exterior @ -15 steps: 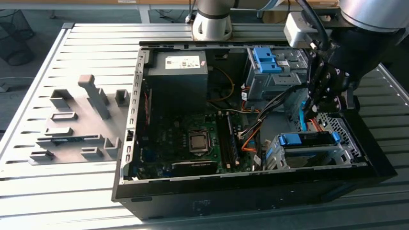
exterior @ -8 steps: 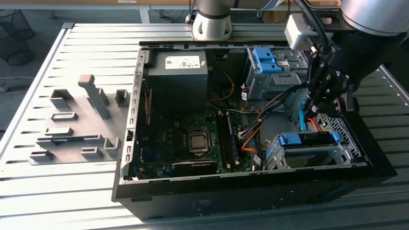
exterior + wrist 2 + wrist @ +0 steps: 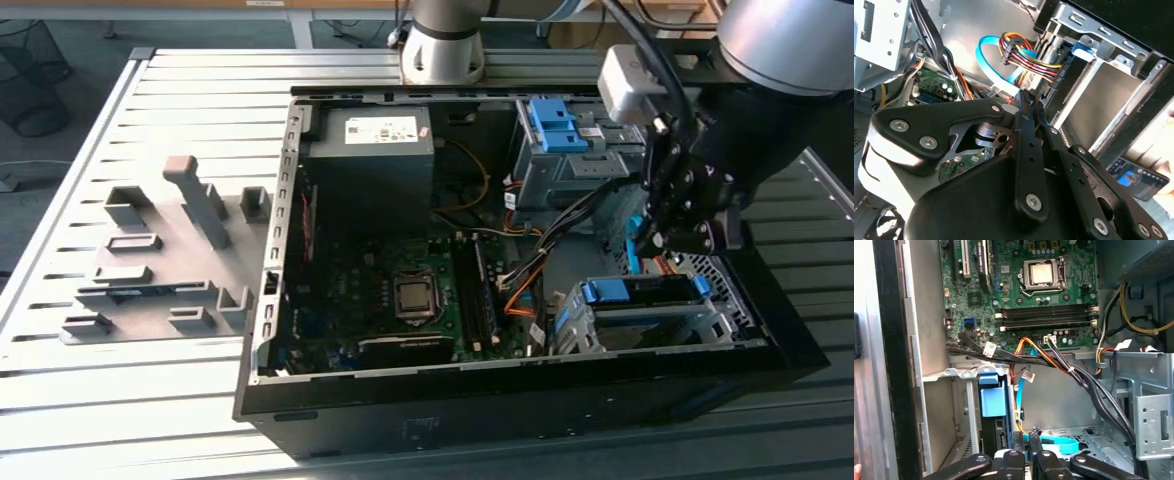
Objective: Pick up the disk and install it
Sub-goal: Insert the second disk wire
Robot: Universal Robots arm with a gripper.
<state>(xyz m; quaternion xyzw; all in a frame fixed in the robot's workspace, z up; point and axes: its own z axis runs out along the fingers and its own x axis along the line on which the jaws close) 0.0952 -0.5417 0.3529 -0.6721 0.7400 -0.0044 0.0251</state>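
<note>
Black gripper [image 3: 1026,440], closed on a blue cable, hangs inside computer case [image 3: 534,395].

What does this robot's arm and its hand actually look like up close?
The arm is made of rounded silver-grey segments, with a pale box near the wrist and black cables running down it. The hand is black. In the second wrist view, the hand has flat black linkage bars pinned with silver bolts, tapering into two slim black fingers.
</note>
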